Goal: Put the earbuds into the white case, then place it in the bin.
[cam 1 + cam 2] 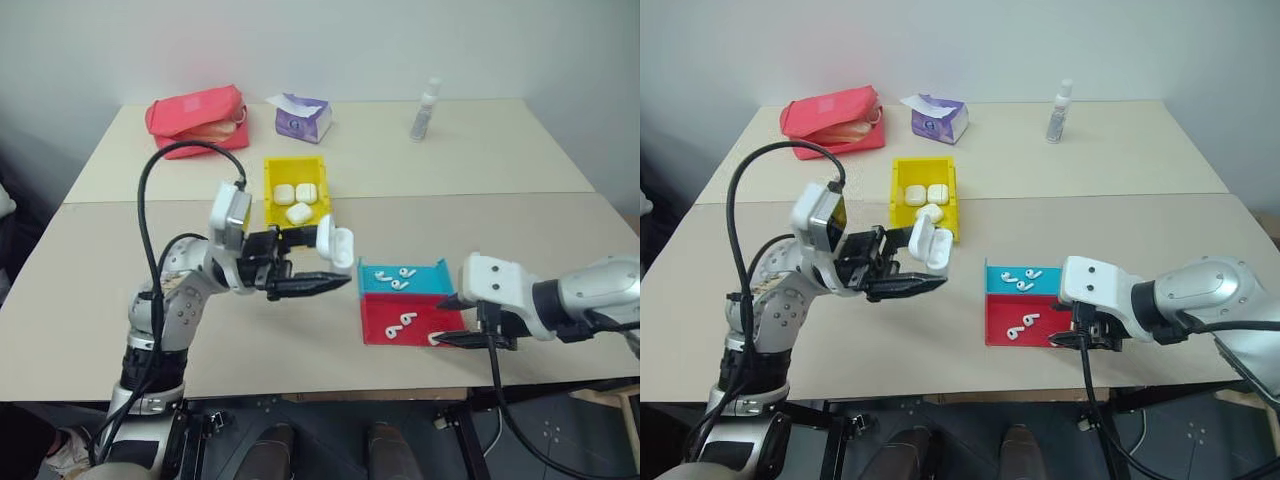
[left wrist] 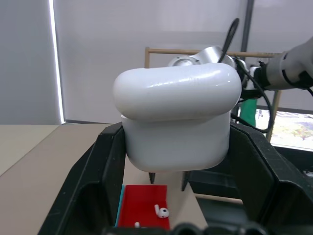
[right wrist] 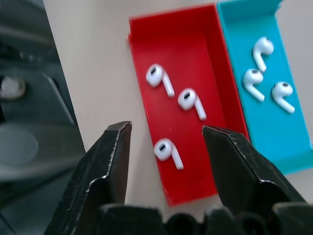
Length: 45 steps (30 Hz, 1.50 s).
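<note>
The small glossy white rounded earbud case (image 1: pixel 336 246) sits clamped in the left gripper (image 1: pixel 318 272), held above the bench (image 1: pixel 120 300) just near of the bright yellow plastic bin (image 1: pixel 296 168), which holds three more cases. The right gripper (image 3: pixel 166 137), jaws partly apart and holding nothing, hangs over the tiny white earbuds (image 3: pixel 167 152) in the shallow red tray (image 3: pixel 195 39), with a blue tray (image 3: pixel 274 132) beside it. The earbud-picking step seems in hand; next the jaws likely must drop and pinch one bud.

White case (image 1: pixel 337 246); yellow bin (image 1: pixel 296 191); red tray (image 1: pixel 408 320), blue tray (image 1: pixel 404 279) (plain).
</note>
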Each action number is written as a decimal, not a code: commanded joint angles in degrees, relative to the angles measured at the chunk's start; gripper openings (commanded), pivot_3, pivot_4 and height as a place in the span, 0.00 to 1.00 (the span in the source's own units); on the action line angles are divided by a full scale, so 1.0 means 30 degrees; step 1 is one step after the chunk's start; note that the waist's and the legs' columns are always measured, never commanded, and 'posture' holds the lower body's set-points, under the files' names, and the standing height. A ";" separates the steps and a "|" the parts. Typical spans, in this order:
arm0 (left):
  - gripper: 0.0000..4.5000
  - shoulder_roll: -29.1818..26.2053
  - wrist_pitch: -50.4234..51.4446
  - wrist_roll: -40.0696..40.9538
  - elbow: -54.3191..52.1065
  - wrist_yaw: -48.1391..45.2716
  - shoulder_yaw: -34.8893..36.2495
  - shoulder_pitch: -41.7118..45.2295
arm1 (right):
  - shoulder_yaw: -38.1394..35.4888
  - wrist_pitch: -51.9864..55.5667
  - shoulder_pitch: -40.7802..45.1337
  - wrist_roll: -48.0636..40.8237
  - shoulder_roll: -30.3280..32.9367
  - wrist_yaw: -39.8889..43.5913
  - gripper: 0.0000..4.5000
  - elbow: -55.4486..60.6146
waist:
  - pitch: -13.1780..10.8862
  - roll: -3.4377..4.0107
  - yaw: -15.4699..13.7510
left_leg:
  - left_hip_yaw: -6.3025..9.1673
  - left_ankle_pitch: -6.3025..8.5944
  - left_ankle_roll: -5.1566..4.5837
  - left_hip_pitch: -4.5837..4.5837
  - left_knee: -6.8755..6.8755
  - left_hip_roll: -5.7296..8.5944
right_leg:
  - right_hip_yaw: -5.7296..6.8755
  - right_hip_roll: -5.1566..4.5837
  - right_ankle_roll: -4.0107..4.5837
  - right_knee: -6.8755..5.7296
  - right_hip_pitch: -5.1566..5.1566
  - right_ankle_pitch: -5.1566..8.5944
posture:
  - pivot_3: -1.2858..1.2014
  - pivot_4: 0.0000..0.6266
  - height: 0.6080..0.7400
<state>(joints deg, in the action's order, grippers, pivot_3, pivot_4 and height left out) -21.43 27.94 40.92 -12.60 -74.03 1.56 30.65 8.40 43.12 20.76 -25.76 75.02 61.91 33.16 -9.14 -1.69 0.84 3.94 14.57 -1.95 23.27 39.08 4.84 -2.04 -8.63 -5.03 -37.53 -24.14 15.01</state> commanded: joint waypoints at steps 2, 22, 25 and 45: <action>0.62 0.0097 -0.0627 0.0547 -0.0854 0.0265 -0.0119 0.0043 | 0.2346 -0.2178 0.1666 0.3204 -0.0059 0.1807 0.66 -0.1480 | 0.0003 0.0005 -0.0002 | -0.0001 -0.0003 0.0005 -0.0011 -0.0002 -0.0004 | -0.0002 0.0003 0.0000 -0.0008 0.0000 0.0000 | 0.52 0.24 1.00; 0.62 -0.1043 -0.0581 0.0991 -0.2558 0.1903 -0.0074 -0.1372 | 0.6101 -0.6036 0.4081 0.9145 -0.3823 0.5516 0.66 -0.5487 | 0.0002 0.0004 -0.0036 | 0.0002 -0.0091 0.0166 0.0009 -0.0014 0.0001 | -0.0007 0.0001 0.0001 0.0001 -0.0015 0.0000 | 0.52 0.24 1.00; 0.62 -0.1242 -0.0526 0.1156 -0.2841 0.2250 -0.0110 -0.1477 | 0.6157 -0.6200 0.4087 0.9382 -0.4024 0.5598 0.66 -0.5787 | 0.0002 0.0004 -0.0039 | 0.0002 -0.0091 0.0167 0.0007 -0.0014 0.0001 | -0.0008 0.0001 0.0000 0.0007 -0.0015 0.0000 | 0.52 0.24 1.00; 0.62 -0.1608 -0.0483 0.1451 -0.2847 0.2854 -0.0307 -0.1167 | 0.3743 -0.4060 0.2831 0.8304 -0.4555 0.5170 0.14 -0.4414 | 0.0001 0.0003 -0.0054 | 0.0005 -0.0097 0.0178 0.0001 -0.0022 0.0000 | -0.0008 0.0001 0.0001 0.0015 -0.0011 0.0000 | 0.52 0.24 1.00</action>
<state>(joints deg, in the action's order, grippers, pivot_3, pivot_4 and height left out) -25.83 26.59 44.17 -20.43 -65.36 0.43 26.22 23.57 28.69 28.81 0.90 61.10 78.04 17.41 -9.13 -1.68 0.68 3.95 14.27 -1.42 23.28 39.01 4.84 -2.06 -8.63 -5.02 -37.48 -24.17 15.00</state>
